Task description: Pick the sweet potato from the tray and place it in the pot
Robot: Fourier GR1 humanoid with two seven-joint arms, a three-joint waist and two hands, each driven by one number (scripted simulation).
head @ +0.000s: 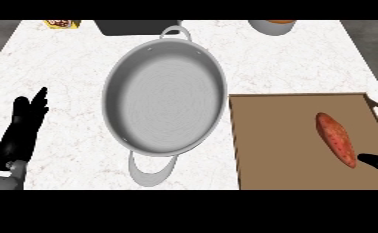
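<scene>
An orange-red sweet potato point(337, 139) lies lengthwise on the brown tray point(280, 142) at the right, near the tray's right side. A grey two-handled pot point(164, 97) stands in the middle of the counter, left of the tray, with nothing inside. Only a black fingertip of my right hand point(368, 160) shows at the right edge, just right of the potato's near end. My left hand point(23, 127) rests open at the far left, fingers pointing up, well away from the pot.
Along the counter's far edge stand a dark box point(136, 27), a small yellow packet point(62, 24) and a grey bowl point(272, 27) with something orange in it. The white marble counter point(66, 77) lies bare between my left hand and the pot.
</scene>
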